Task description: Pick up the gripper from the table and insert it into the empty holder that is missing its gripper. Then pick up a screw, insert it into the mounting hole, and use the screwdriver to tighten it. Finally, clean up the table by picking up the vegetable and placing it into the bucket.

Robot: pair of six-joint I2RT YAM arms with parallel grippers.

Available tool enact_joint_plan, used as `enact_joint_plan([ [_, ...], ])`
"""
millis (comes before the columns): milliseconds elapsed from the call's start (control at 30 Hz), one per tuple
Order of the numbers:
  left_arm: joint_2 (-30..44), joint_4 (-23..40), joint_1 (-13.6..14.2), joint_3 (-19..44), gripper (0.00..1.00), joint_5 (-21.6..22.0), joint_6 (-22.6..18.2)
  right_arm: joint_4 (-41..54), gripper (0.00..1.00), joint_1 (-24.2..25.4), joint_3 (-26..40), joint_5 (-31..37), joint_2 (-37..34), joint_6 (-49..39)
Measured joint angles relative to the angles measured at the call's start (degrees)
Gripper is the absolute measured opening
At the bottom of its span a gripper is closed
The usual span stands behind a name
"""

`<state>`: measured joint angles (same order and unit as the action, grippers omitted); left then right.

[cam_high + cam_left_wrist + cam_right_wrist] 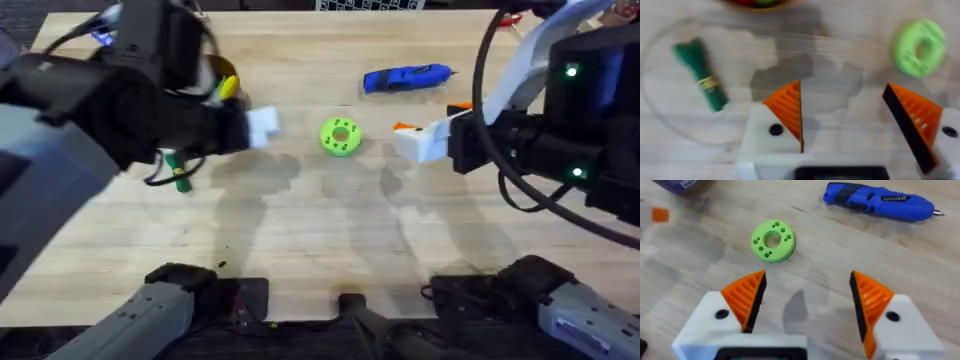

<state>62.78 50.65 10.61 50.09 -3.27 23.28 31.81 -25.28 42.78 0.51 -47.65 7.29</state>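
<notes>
Overhead: left end effector [842, 122] spread wide, empty, near vegetable [700, 74]; right end effector [807, 302] spread, empty, above table.

The disc [340, 136] is lying mid-surface [320, 240], between the two tools. The left tool [262, 127] is hovering just to its left, the right tool [418, 140] just to its right. The screwdriver [405, 78] is lying behind the disc, toward the right. The vegetable [180, 172] is lying at the left, under the left arm.
</notes>
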Motion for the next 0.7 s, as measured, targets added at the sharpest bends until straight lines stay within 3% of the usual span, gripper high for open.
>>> enact_joint_plan([
  [133,1.87,1.00,-9.60,0.00,0.986,2.97,2.70,0.00,0.979,0.00,0.00,-0.01,0.02,0.00],
  [300,4.14,1.03,-18.74,0.00,0.986,4.69,3.02,0.00,0.980,0.00,0.00,0.00,0.02,0.02],
  [533,5.96,1.15,-26.58,0.00,0.985,5.78,-2.99,-0.02,0.979,0.00,0.00,0.00,0.02,0.00],
  [700,9.89,2.02,-29.12,0.00,0.987,6.06,-5.90,-0.19,0.979,0.00,0.00,0.00,0.02,0.01],
])
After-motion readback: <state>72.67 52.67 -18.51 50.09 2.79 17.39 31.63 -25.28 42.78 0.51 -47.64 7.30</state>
